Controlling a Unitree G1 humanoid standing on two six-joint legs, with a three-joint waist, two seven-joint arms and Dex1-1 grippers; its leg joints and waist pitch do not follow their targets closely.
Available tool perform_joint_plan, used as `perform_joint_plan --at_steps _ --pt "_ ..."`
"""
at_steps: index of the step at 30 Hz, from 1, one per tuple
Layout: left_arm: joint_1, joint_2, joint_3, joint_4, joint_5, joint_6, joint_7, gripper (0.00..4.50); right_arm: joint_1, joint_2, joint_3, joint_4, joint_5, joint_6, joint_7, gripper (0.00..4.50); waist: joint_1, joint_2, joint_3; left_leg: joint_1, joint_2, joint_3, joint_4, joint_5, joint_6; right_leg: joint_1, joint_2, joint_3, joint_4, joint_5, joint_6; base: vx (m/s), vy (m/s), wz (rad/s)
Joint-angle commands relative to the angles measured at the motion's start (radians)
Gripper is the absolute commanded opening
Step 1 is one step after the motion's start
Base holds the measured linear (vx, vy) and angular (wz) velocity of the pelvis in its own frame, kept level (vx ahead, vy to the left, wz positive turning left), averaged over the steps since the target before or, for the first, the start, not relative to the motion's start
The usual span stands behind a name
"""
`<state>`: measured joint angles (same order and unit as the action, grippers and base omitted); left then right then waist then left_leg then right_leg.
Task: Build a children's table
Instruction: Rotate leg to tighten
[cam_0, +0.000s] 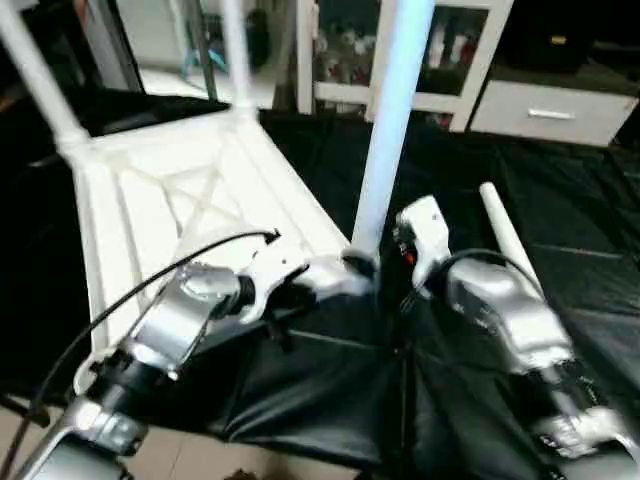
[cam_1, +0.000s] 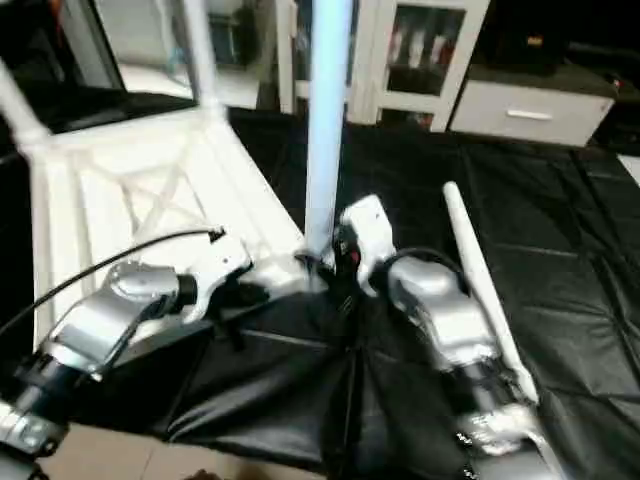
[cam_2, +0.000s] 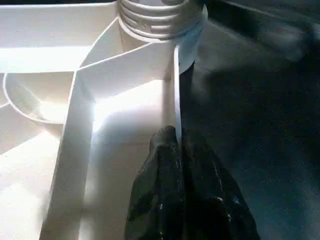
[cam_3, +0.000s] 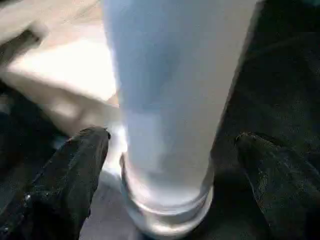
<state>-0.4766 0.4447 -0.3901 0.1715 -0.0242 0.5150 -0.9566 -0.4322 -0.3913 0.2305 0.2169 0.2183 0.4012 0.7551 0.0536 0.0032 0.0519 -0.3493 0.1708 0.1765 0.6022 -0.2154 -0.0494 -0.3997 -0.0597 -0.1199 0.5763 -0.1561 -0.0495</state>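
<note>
Item: my left gripper (cam_2: 177, 142) is pinching the white ribbed plastic tabletop's (cam_0: 190, 200) rim; my right gripper (cam_3: 170, 145) is straddling, fingers spread, the upright white tube leg (cam_0: 390, 110) in its corner socket.

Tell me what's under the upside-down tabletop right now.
The tabletop lies on the black cover. Whatever sits directly beneath it is hidden by the plastic.

The two eye views look forward and down from the head over both forearms, side by side, sharing the upside-down tabletop (cam_0: 190, 190) and the standing leg (cam_0: 390, 120). Each wrist view sits very close to this leg's base (cam_3: 170, 200), from opposite sides.
</note>
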Motion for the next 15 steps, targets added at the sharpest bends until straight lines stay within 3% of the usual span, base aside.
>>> perform_joint_plan --at_steps 1,5,15 --pt "0.026 0.023 -0.064 -0.034 -0.018 0.009 -0.091 0.0 0.02 -0.06 0.037 -0.064 -0.017 0.003 0.096 4.42 0.004 0.01 -0.057 0.019 0.074 -0.025 -0.075 -0.201 0.032 0.048 -0.099 0.075 -0.077 -0.343 -0.129 0.0 0.0 0.0" --pt "0.034 0.046 -0.073 -0.069 -0.029 0.019 -0.136 0.0 0.034 -0.103 0.053 -0.104 -0.013 0.026 0.159 4.42 0.006 0.009 -0.06 0.008 0.071 -0.024 -0.074 -0.166 0.044 0.055 -0.101 0.079 -0.067 -0.286 -0.155 0.0 0.0 0.0" --pt "0.04 0.054 -0.079 -0.092 -0.033 0.033 -0.146 0.0 0.002 -0.057 0.069 -0.031 -0.026 -0.002 0.144 4.42 0.007 0.01 -0.065 0.005 0.071 -0.026 -0.072 -0.138 0.039 0.06 -0.101 0.077 -0.062 -0.252 -0.166 0.0 0.0 0.0"
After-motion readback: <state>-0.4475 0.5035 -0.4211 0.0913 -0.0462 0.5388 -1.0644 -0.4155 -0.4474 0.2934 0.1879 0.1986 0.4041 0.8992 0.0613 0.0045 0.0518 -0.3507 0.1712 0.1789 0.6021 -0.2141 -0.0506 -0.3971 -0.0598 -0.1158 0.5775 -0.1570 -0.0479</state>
